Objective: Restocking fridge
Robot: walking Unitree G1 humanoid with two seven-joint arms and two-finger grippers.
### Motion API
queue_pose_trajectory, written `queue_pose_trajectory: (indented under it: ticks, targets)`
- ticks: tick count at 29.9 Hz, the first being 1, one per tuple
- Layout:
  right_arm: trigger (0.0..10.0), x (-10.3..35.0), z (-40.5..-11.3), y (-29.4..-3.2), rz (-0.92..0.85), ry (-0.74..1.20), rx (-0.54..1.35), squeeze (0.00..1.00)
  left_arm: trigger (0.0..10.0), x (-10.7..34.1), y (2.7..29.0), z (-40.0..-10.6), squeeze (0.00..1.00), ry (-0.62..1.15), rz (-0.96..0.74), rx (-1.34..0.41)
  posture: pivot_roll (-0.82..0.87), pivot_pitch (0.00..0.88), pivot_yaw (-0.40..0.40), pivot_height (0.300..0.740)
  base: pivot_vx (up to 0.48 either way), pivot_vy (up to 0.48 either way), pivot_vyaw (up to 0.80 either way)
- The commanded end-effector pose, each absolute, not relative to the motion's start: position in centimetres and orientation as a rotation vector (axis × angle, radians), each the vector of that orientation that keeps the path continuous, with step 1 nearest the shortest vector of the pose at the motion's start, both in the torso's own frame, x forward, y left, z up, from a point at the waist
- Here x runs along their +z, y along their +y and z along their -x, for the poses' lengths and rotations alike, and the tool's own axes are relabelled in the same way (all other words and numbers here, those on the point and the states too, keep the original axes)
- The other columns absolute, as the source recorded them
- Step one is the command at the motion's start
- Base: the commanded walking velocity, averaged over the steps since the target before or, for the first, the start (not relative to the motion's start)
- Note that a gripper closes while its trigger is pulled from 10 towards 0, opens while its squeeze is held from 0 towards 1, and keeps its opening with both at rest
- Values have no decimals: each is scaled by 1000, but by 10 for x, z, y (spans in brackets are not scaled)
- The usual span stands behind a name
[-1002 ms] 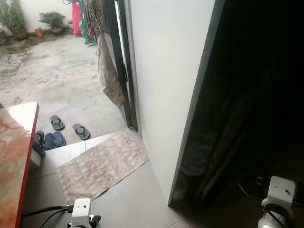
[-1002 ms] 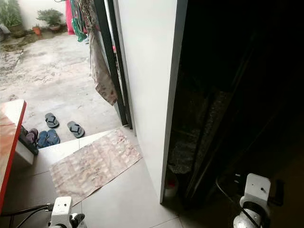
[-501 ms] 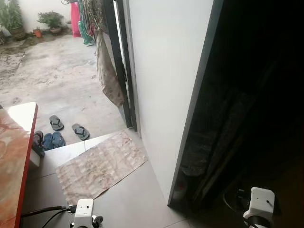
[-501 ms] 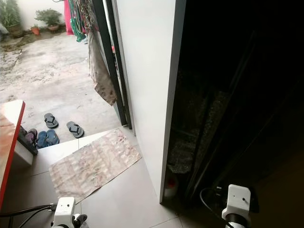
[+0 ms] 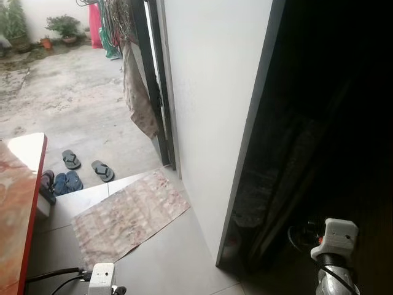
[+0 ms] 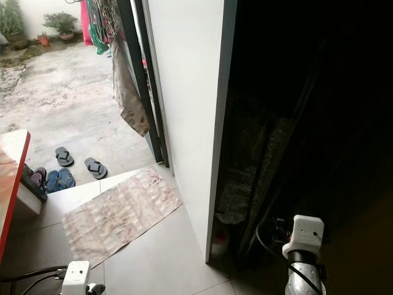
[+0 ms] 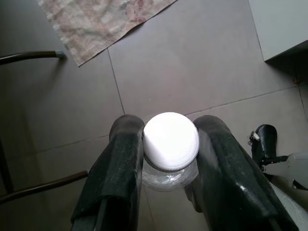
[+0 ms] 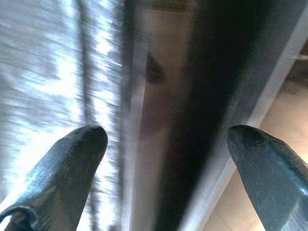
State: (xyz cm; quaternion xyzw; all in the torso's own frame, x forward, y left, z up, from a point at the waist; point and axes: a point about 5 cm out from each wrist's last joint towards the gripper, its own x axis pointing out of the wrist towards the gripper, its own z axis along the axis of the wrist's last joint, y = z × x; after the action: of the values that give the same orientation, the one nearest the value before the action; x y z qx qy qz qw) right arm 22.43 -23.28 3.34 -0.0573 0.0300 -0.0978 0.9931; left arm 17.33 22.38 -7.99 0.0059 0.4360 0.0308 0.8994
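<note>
- The left hand (image 7: 166, 159) is closed on a clear bottle (image 7: 168, 175) with a white ribbed cap (image 7: 171, 141); its two black fingers (image 7: 122, 163) press against the neck just under the cap, one on each side.
- The bottle hangs above grey floor tiles (image 7: 192, 72), with a corner of the patterned mat (image 7: 96, 19) lying further off on the floor.
- The right hand (image 8: 168, 144) is spread wide and holds nothing; its fingertips (image 8: 79, 144) stand well apart, and behind them are blurred dark and pale vertical surfaces that cannot be made out clearly.
- In the head views the right arm (image 6: 304, 246) is raised at the mouth of a dark opening beside the white door (image 5: 215, 92), and the left arm's wrist (image 5: 101, 279) sits low above the floor.
- The mat lies on the tiles before the doorway; sandals (image 5: 83, 169) rest on the concrete outside.
- A red-edged table (image 5: 18, 203) stands on the robot's left.
</note>
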Motion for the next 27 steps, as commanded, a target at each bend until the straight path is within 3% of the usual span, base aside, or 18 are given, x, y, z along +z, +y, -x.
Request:
queue_pose_trajectory:
  ticks: [1, 9, 10, 27]
  targets:
    - [10000, 32, -218, -236, 111, 77, -207, 494, 10000, -82, 229, -166, 0, 929, -15, 74, -99, 25, 17, 740, 0, 0, 0]
    - [10000, 17, -198, -242, 114, 150, -229, 525, 10000, -83, 231, -163, 0, 944, -24, 70, -99, 30, 19, 740, 0, 0, 0]
    - [10000, 21, -200, -241, 104, 136, -214, 1000, 10000, -83, 231, -163, 0, 945, -22, 72, -98, 31, 18, 740, 0, 0, 0]
    - [10000, 51, -241, -227, 81, 20, -117, 1000, 10000, -86, 221, -162, 0, 949, -20, 63, -91, 41, 11, 740, 0, 0, 0]
